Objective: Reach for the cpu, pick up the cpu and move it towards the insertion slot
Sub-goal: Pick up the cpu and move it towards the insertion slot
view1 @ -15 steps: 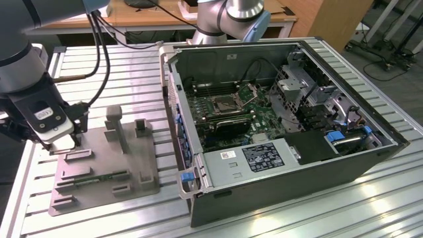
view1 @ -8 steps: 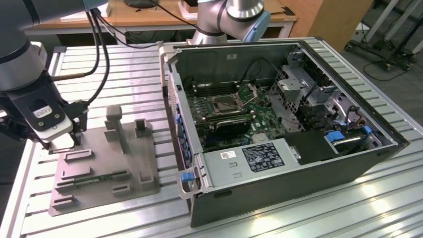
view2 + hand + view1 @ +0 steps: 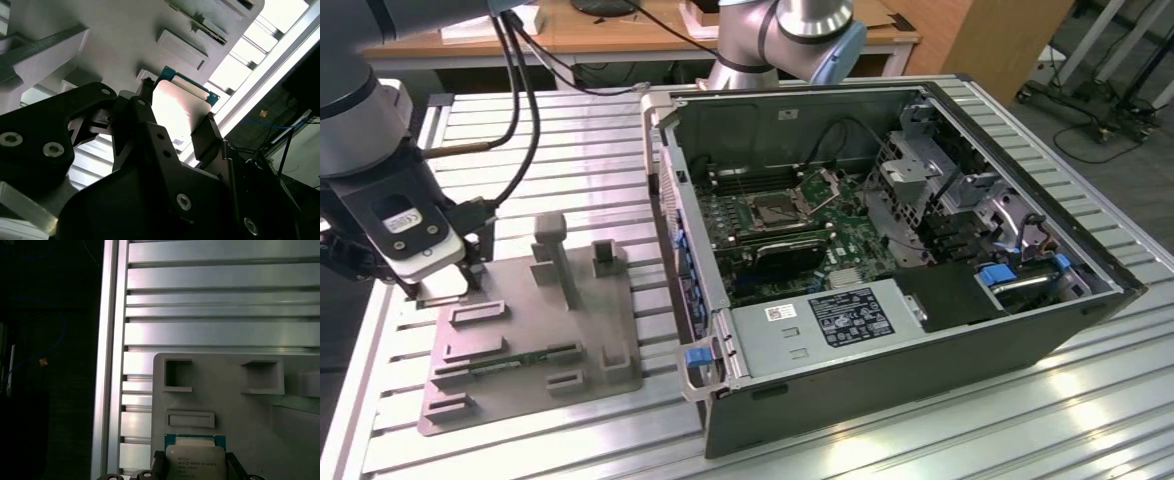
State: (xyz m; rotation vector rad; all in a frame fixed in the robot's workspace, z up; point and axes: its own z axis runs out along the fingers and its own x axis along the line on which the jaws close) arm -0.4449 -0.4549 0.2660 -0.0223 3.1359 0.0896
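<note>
CPU (image 3: 195, 464) sits between the two black fingers (image 3: 159, 462) of the gripper (image 3: 176, 111), its shiny metal top facing the camera in the first wrist view and its green edge showing at the far side. In both wrist views one finger presses against each of two opposite edges of the chip, so the gripper is clamped on the CPU. Whether the chip has left the surface under it cannot be told. It is at the far-left corner of a grey moulded fixture plate (image 3: 574, 330), which lies on the ribbed aluminium table (image 3: 921, 440) at the exterior view's left. In the exterior view the arm stands over that corner with the gripper pointing down at the plate. The plate carries raised blocks and shallow recesses, and a thin green circuit strip (image 3: 520, 358) lies in one recess nearer the camera. Two square pockets (image 3: 178, 374) in the plate show beyond the chip in the first wrist view. The insertion slot (image 3: 774, 210) is well apart from the gripper, at the exterior view's right, set in the green motherboard inside an open computer case (image 3: 894, 370) that lies on its side on the table. Its metal frame surrounds a dark centre, and its silver retention plate (image 3: 827, 185) is tilted up on the right side. A second grey robot arm (image 3: 794, 30) stands at the far edge of the table behind the case.
</note>
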